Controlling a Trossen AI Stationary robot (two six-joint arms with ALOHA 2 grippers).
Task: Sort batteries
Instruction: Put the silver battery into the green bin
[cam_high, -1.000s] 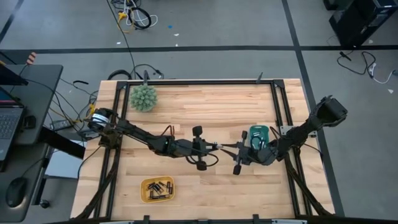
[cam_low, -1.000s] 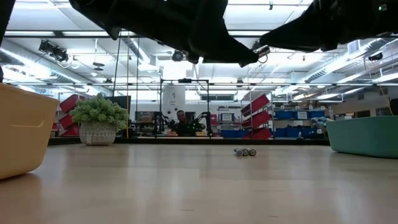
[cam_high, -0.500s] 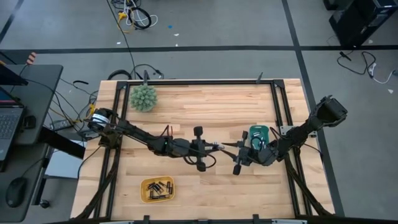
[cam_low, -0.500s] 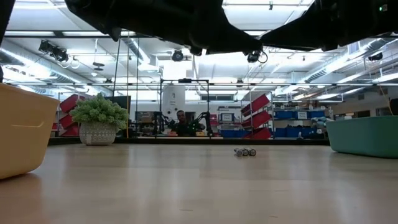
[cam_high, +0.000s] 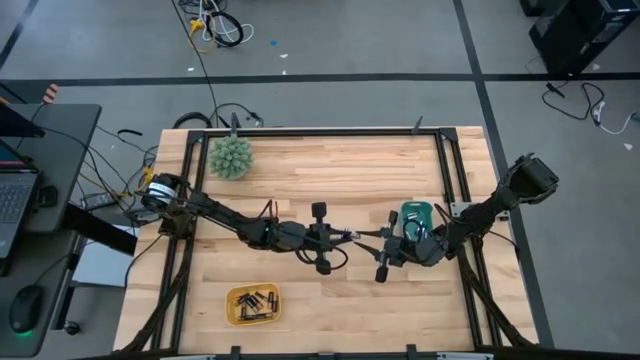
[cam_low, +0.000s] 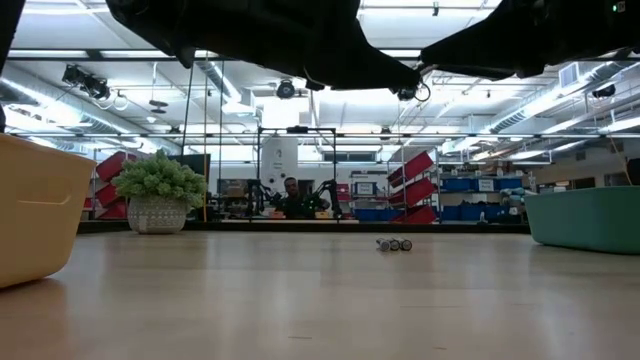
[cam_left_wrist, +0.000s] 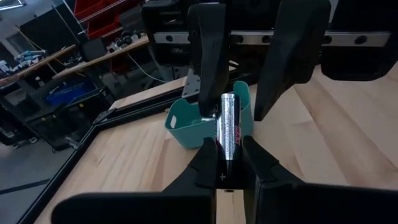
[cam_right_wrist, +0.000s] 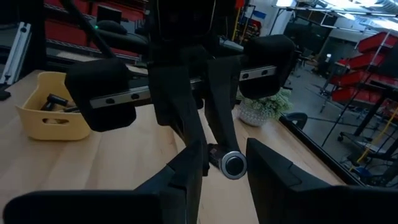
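Observation:
A silvery battery (cam_left_wrist: 228, 124) with a dark near end is lifted above the middle of the table, with my left gripper (cam_high: 350, 235) shut on it. My right gripper (cam_high: 371, 238) faces it from the right, open. Its fingers (cam_left_wrist: 208, 74) stand on either side of the battery's far end (cam_right_wrist: 234, 165); whether one touches it I cannot tell. A yellow tray (cam_high: 270, 305) near the front edge holds several dark batteries. A teal tray (cam_high: 415, 212) stands at the right. Three more batteries (cam_low: 393, 245) lie on the table. My left gripper pinches the battery's dark near end (cam_left_wrist: 222, 169) between its two fingers. The fingers come about level from the table's left and lie along the battery. It sticks out past the fingertips toward my right gripper, clear of the table.
A potted green plant (cam_high: 231, 157) sits at the far left of the table. Black frame rails (cam_high: 452, 190) run along the table's sides. Bare wood lies between the trays and along the far half.
In the low view my left gripper has risen a little. Neither arm has shifted across the table.

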